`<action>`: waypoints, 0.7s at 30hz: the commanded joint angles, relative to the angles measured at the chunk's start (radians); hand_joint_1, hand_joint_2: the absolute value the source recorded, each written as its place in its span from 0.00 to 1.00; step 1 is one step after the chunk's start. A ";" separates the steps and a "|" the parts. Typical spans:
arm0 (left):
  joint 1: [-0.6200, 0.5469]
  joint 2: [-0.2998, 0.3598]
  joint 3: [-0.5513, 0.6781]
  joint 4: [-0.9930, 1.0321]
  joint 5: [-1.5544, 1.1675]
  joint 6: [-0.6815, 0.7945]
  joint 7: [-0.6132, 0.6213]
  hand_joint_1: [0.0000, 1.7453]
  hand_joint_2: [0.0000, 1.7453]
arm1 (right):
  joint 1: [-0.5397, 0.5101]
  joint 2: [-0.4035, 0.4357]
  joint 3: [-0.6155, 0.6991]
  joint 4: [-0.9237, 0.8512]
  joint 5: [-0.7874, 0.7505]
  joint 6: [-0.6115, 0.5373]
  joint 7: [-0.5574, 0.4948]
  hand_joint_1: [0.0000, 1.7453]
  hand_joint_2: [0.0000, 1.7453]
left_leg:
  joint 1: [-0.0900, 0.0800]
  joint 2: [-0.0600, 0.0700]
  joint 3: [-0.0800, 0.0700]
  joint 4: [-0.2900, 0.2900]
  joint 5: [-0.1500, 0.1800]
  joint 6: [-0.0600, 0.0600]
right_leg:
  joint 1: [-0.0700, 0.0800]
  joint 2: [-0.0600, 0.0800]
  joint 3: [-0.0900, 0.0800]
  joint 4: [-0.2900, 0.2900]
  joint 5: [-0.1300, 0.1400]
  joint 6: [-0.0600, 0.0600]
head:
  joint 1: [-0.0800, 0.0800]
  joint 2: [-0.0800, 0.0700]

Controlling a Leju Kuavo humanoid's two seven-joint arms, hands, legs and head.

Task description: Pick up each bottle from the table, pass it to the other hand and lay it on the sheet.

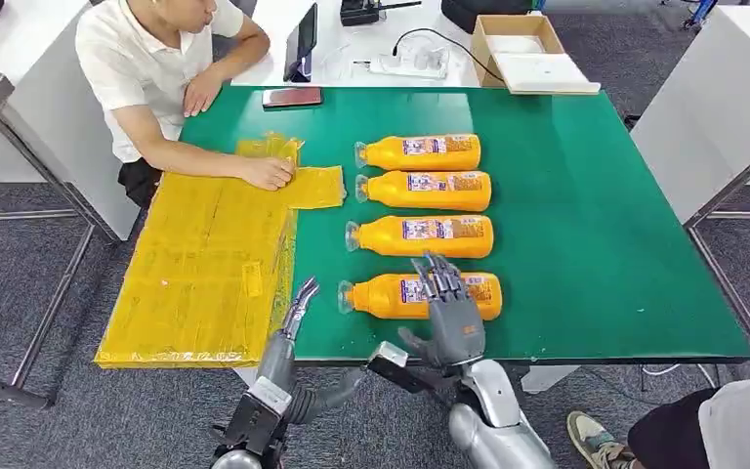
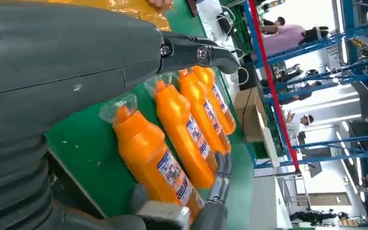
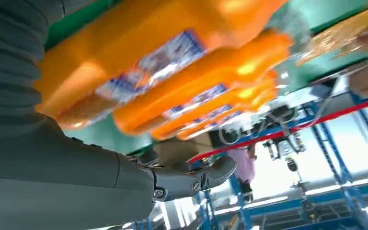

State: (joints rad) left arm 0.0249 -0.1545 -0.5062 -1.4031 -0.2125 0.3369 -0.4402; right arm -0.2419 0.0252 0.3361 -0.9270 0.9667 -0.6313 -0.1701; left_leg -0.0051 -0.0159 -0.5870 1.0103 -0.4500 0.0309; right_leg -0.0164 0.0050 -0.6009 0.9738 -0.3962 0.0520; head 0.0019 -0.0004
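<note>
Four orange bottles (image 1: pixel 420 223) lying in a row on the green bench (image 1: pixel 596 244), caps toward the yellow sheet (image 1: pixel 205 264). Right hand (image 1: pixel 449 313) spread open over the nearest bottle (image 1: pixel 420 295), apparently poised to grasp. Left hand (image 1: pixel 298 308) empty, fingers straight, waiting beside the sheet for the handover.

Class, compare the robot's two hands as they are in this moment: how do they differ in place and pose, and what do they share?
The right hand is over the green table, fingers spread above the nearest orange bottle; the left hand is at the table's near edge beside the yellow sheet, with no bottle under it. The right hand's fingers fan apart; the left hand's point forward, close together. Both are grey, hold nothing, and reach in from below.
</note>
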 commanded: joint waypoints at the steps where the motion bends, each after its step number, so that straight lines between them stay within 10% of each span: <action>1: -0.034 0.018 -0.009 0.028 0.003 -0.005 0.007 0.00 1.00 | -0.078 -0.009 -0.053 0.154 0.007 -0.053 0.002 0.00 1.00 | 0.001 0.001 0.004 -0.001 -0.001 -0.002 | 0.001 0.000 0.003 -0.001 -0.001 -0.002 | 0.000 0.000; 21: -0.060 0.024 0.009 0.029 0.042 -0.032 0.019 0.00 1.00 | -0.206 0.006 -0.053 0.445 0.054 0.088 0.074 0.00 1.00 | 0.001 0.003 0.004 -0.001 -0.001 -0.002 | 0.001 0.002 0.003 0.000 -0.001 -0.002 | 0.000 0.000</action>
State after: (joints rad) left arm -0.0038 -0.1541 -0.5047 -1.4031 -0.1911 0.3231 -0.4349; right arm -0.3580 0.0221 0.2480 -0.6687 0.9511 -0.5745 -0.1880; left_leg -0.0049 -0.0159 -0.5871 1.0103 -0.4500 0.0309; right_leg -0.0163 0.0050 -0.6009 0.9739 -0.3962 0.0521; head 0.0019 -0.0004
